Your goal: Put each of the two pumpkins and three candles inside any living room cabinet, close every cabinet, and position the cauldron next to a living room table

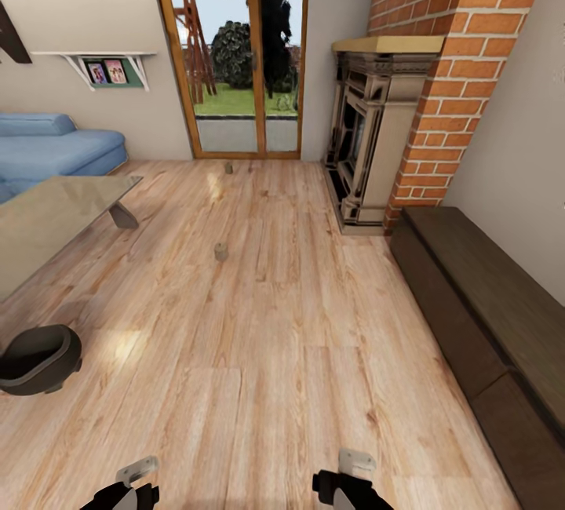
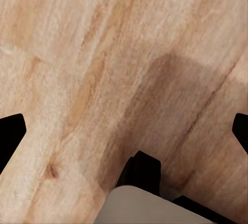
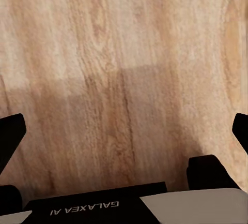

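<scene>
— Pale wood floor (image 1: 259, 353) everywhere, and two candles sitting on it. The nearer candle (image 1: 221, 252) is out in the middle of the room, well ahead of both grippers and a little to the left.

— And the other?

— The farther candle (image 1: 228, 168) is close to the glass door (image 1: 231, 51), far off. Both stand upright, flat tops up. They're too small to make out a wick.

— Where are the grippers?

— Low at the near edge: the left gripper (image 1: 129, 486) and the right gripper (image 1: 345, 479), both cut off, over bare boards. From the left wrist, the dark fingertips (image 2: 11, 136) sit far apart at either side, so it's spread wide, holding nothing. The right gripper (image 3: 124, 131) is the same, wide apart and empty.

— The cauldron?

— The cauldron (image 1: 35, 358) is on the floor at the near left, upright, mouth facing up, partly cut off by the edge. It's just beside the near end of the glass-topped table (image 1: 47, 220).

— And the cabinet?

— The cabinet (image 1: 486, 314) is long, low and dark, running along the right wall from beside the fireplace (image 1: 369, 141) toward us. Its fronts look shut, though its near end runs out of sight.
</scene>
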Motion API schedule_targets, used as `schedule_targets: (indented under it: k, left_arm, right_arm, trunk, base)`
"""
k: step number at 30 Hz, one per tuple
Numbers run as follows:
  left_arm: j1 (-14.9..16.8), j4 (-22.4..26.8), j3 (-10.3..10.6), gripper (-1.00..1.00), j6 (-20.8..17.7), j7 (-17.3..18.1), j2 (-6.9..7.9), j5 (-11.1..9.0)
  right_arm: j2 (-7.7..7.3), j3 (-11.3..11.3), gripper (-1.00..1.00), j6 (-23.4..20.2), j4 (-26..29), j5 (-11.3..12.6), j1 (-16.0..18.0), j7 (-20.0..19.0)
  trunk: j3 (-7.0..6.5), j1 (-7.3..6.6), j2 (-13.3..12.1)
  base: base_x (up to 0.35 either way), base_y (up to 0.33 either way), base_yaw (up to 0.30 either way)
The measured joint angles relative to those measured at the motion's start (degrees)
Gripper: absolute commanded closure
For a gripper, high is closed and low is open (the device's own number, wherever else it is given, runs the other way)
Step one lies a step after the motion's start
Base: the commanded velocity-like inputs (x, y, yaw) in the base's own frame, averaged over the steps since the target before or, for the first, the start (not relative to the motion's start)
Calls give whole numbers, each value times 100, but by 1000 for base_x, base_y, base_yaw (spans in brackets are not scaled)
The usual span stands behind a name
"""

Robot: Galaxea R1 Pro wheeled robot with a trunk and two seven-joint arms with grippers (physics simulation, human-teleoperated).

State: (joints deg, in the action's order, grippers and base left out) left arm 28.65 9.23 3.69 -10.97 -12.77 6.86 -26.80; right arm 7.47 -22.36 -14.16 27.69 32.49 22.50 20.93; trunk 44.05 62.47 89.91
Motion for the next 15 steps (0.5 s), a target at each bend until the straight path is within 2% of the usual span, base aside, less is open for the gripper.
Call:
schedule_targets:
  k: [2,12,15]
  left_arm:
    - [0,-1,0,-100,-1,2,0,0]
    - [0,0,0,-100,-2,0,3,0]
    - [0,0,0,-100,-2,2,7,0]
  right_arm:
    - [5,-3,-100,11,-17,0,0,0]
    - [20,-4,-100,18,-105,-14,0,-1]
    - [29,-5,-100,24,-106,-16,0,-1]
  trunk:
    - [-50,-44,-80]
    - [-142,-45,-82]
    - [-170,-45,-82]
  base:
    - [0,0,0]
    - [6,0,0]
    - [188,0,0]
